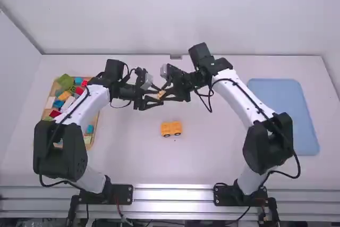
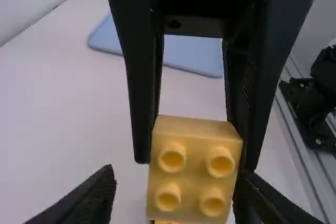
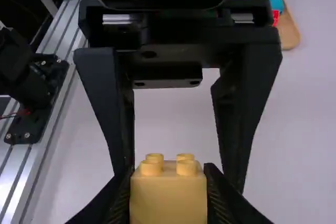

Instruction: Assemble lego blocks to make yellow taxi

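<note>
Right claw [image 1: 164,93] pinches a pale yellow brick [image 2: 195,177] between its fingers, raised above the worktop [image 1: 212,147]; the left claw [image 1: 157,96] has its fingers spread, one to either side of that brick. On the worktop below them sits the partly built taxi [image 1: 171,128], yellow, with dark wheels along its near side. Well to the left, the wooden tray [image 1: 96,127] holds a loose jumble of red, blue, green, yellow and whitish bricks, one big green piece [image 1: 65,82] at its far end. Well to the right lies the blue tray [image 1: 284,115], flat and bare. Seen from the left wrist, four hollow-topped studs face the camera; the right wrist view has them side-on, pointing toward the left claw.
</note>
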Action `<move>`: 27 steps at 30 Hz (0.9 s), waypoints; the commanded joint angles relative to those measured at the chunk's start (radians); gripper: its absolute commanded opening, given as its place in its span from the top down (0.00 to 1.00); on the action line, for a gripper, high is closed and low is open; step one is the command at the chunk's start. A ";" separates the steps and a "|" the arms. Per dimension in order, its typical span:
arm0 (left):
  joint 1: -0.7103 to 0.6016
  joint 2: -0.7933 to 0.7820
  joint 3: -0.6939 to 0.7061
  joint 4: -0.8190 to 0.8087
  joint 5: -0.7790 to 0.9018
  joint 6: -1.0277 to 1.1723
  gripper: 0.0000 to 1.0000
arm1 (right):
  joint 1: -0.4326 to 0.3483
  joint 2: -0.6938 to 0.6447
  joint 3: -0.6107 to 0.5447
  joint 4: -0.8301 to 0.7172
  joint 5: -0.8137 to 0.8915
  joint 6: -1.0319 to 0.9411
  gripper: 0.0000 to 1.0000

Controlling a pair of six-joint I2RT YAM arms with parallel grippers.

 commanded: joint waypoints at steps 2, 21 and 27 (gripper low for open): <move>-0.003 0.010 0.004 -0.005 0.018 0.020 0.57 | -0.003 0.006 0.035 0.002 -0.021 -0.005 0.77; -0.003 0.010 0.004 -0.049 -0.306 -0.024 0.69 | -0.027 -0.023 0.035 0.126 0.241 0.268 0.02; -0.026 0.010 0.004 -0.206 -0.498 0.113 0.67 | -0.067 -0.080 0.017 0.133 0.420 0.388 0.02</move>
